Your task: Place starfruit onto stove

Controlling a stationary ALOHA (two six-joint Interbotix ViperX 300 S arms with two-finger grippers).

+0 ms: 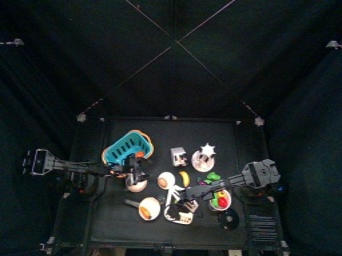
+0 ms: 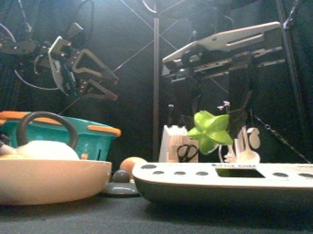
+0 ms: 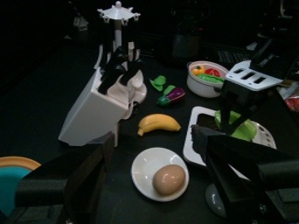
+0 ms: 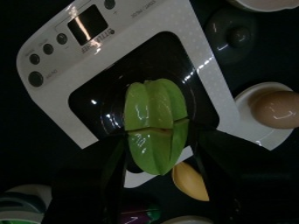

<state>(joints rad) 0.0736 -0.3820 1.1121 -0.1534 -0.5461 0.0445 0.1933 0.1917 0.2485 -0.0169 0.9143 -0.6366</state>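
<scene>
Clearly starfruit [image 4: 155, 122] sits between right jaws, over stove [image 4: 111, 52].

The brand name LITTLE CHEF can be read on the white stove [image 4: 122, 83], which also carries small dark round button marks and a dark display window along one edge, beside its black cooking surface, and their tiny markings are too small to make out.
</scene>
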